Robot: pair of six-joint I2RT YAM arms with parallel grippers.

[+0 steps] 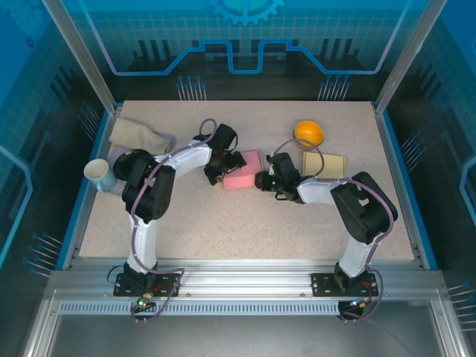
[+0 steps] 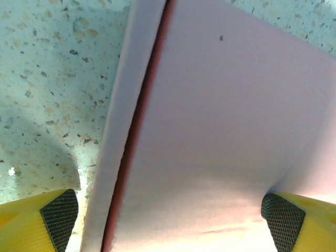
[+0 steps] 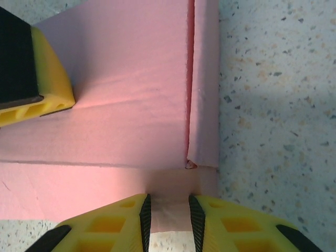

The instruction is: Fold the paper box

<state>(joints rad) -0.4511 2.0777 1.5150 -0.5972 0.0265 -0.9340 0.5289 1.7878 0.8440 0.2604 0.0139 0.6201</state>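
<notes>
Pink paper box (image 1: 243, 169) at centre of desk (image 1: 223, 223), between arms. Right gripper (image 3: 167, 215) narrow, at box edge, not pinching. Left gripper (image 2: 171, 215) wide, straddling panel, not clamping. Risk: thin flap slips or tears if pulled; unclamped box may slide.

Far right: orange bowl (image 1: 309, 133) near cream flat square (image 1: 324, 163). Far left: beige cloth (image 1: 137, 136), with paper cup (image 1: 99, 174) nearer.

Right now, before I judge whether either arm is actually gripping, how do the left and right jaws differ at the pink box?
The left jaws stand wide open across the pink box; the right jaws are nearly closed, held over its edge with nothing pinched. The left jaws reach it from the left side, the right jaws from the right. Both have yellow fingers with black pads.
</notes>
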